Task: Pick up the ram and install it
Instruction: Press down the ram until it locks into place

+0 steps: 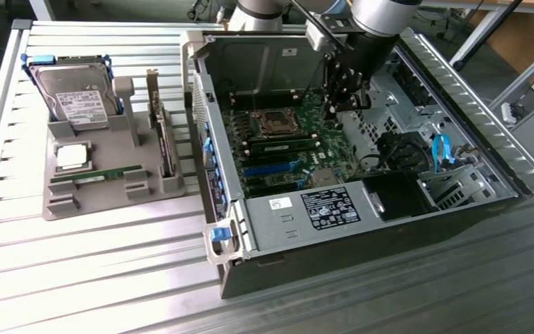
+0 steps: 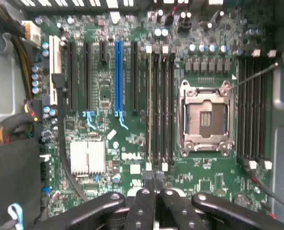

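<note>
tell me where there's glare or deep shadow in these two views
Exterior view: bright glare streaks across the ribbed metal table at the exterior view's left, while the computer case falls into dark shadow near the power supply. Wrist view: even light on the motherboard and the empty CPU socket, soft overall; the end effector is a dark silhouette, with another dark mass beside it.

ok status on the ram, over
Gripper shut, nothing in it, above the motherboard. One ram stick sits in a slot beside the socket, a second stick on the tray. Nothing blocking.
</note>
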{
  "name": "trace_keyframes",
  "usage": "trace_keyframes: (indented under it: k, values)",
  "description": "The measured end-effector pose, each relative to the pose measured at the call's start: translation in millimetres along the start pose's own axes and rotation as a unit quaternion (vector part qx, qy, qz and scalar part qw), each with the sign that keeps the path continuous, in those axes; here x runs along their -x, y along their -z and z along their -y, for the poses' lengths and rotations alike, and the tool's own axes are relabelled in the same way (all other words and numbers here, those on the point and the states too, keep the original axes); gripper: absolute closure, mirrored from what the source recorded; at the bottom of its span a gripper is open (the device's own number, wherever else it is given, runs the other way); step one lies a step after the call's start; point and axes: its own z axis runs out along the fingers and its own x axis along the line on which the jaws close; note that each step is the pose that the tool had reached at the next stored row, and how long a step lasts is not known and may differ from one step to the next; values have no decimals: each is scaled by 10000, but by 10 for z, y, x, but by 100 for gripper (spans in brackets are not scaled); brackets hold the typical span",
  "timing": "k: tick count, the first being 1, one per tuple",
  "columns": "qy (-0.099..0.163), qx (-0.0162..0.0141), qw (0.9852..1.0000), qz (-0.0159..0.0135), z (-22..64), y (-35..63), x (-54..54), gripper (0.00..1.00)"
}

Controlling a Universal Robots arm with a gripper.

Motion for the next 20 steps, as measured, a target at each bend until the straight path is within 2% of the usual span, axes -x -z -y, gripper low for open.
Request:
trace_keyframes:
  k: [13, 20]
  values:
    - [0, 0, 10000, -1, -1, 0, 0, 91]
    - [0, 1, 10000, -2, -41, -60, -1, 91]
